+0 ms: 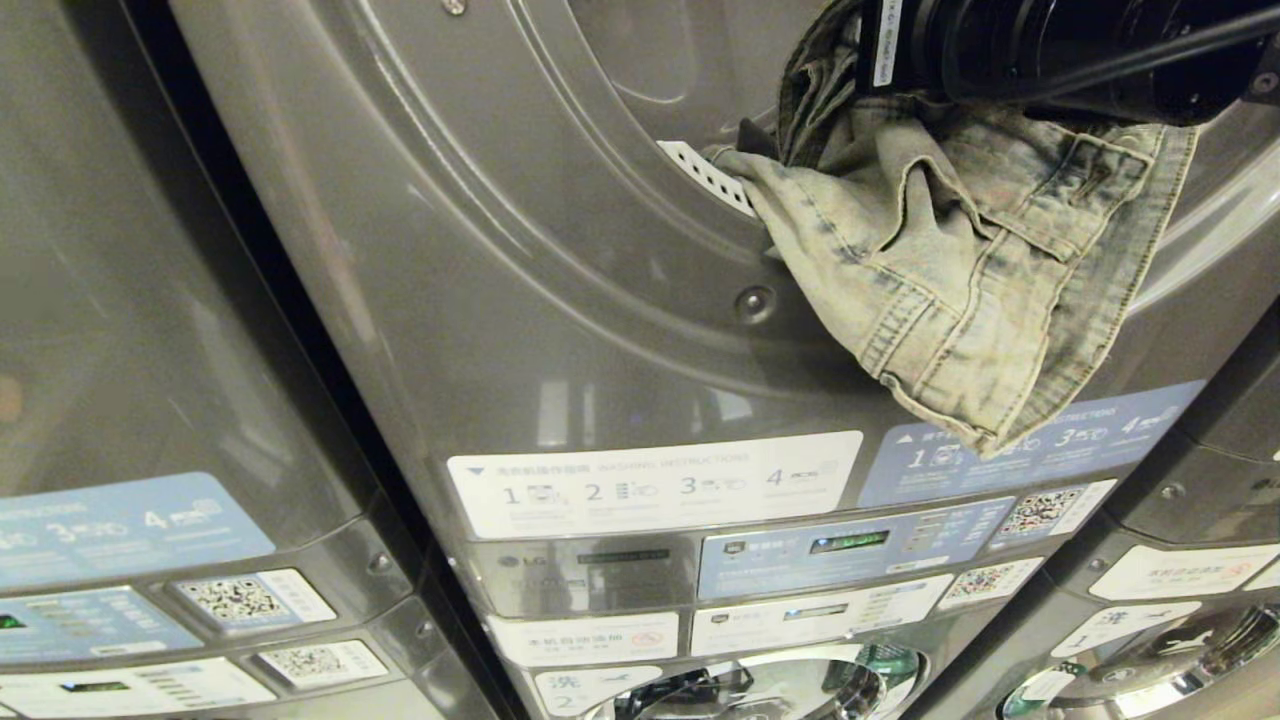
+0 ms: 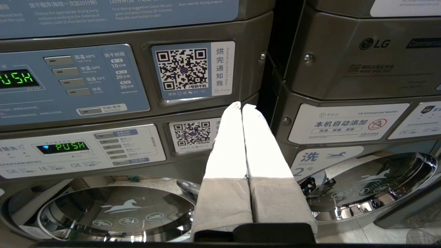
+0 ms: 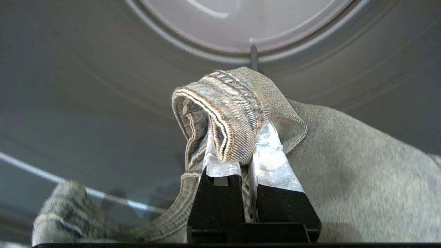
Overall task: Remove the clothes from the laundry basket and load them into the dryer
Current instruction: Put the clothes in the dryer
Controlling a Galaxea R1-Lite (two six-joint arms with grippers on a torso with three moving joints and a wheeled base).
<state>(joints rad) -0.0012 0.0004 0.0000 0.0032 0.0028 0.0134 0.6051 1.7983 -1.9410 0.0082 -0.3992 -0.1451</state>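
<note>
One garment, the clothes (image 3: 344,172), is hanging from our right pincer (image 3: 246,155), which is clenching a folded denim seam between its fingers (image 3: 272,162). We are holding it inside the dryer's round opening, with the rest hanging out over the rim. Our left pincer (image 2: 242,106) is sitting clenched, gripping nothing, facing the control panels (image 2: 74,84).

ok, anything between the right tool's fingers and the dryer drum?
Only the denim garment. The right wrist view shows the right tool shut on a folded hem, with the inside of the dryer drum behind it.
</note>
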